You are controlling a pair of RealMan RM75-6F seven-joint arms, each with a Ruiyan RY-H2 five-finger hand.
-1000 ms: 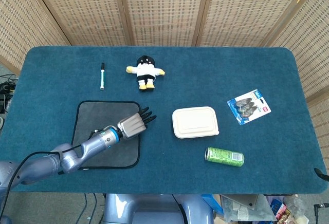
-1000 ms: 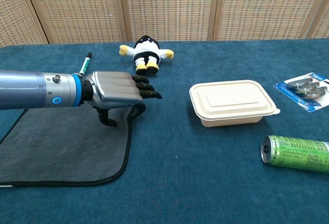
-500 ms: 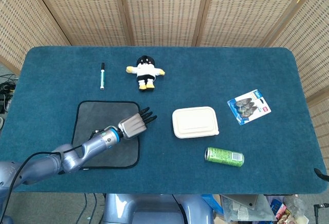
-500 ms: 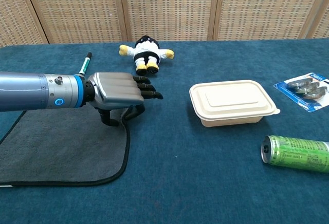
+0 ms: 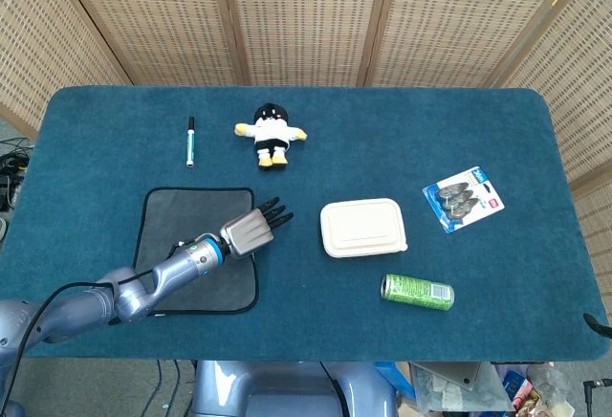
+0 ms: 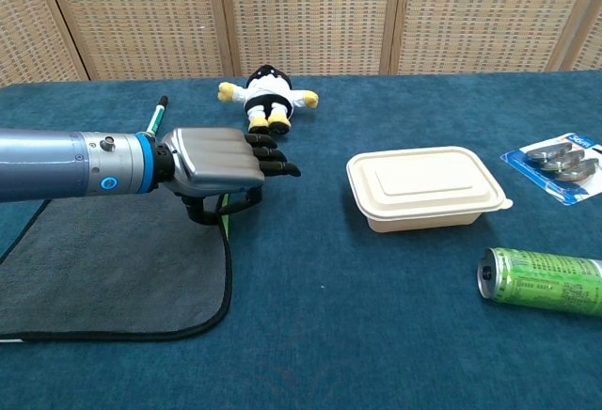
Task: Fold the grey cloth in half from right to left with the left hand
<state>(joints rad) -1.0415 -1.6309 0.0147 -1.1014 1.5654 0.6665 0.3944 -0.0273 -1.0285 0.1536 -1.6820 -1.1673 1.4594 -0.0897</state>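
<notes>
Our left hand (image 6: 214, 161) pinches the right edge of the grey cloth (image 5: 182, 245) under its palm, fingers stretched toward the lunch box (image 6: 428, 187).

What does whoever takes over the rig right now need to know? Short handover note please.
Left hand: over the middle of the right edge of the flat grey cloth with black trim, thumb hooked under the lifted edge, other fingers stretched out above it. It looks like a light pinch rather than a firm grip.
Right hand: only fingertips in view.
Cloth: lying open at the table's front left, only the middle of the right edge raised.
Done: right edge picked up.
Left: carry the right edge over to the left edge, lay it down, let go.
Nearby: cream lidded plastic food box to the right, green-capped marker pen and small penguin plush toy behind.
</notes>
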